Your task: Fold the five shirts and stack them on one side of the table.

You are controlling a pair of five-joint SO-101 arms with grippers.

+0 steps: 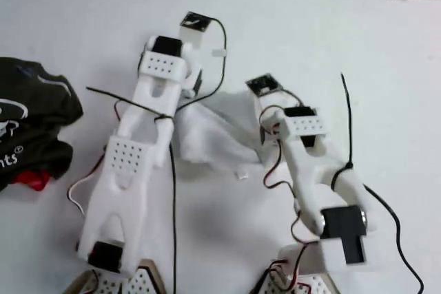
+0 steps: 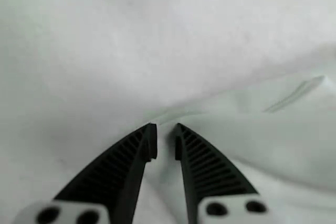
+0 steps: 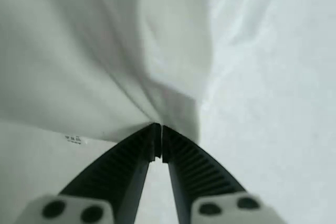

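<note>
White shirt point(image 1: 213, 132) lies mid-table point(image 1: 358, 25), between the two arms, already partly folded. Flat panels and fairly straight edges, with some wrinkles.

Right gripper point(image 3: 159, 142): fingers clenched on a gathered ridge of the white shirt, with cloth fanning out from the tips. In the high view it sits at the right edge of the shirt point(image 1: 265, 134).

Left gripper point(image 2: 165, 141): fingers almost together, narrow gap, tips right at a fold edge of the shirt. Probably nipping that edge, but the close wrist view doesn't show for certain that cloth is between the pads. High view puts it at the far-left side of the shirt point(image 1: 193, 86).

Dark pile point(image 1: 34, 118) sits at the left edge of the table, well apart from the arms, with a red scrap point(image 1: 31, 179) poking out at its near side. It looks like more than one garment, but I can't count them, and it reads as lumpy rather than neatly stacked.

Progress, my read:
- some shirts are already parked on the left side, fold quality unclear
- white shirt is in hand at two points and already partly folded
- then finish folding it and carry it left onto the pile
- five shirts can't be accounted for from these views, so remaining count unknown
</note>
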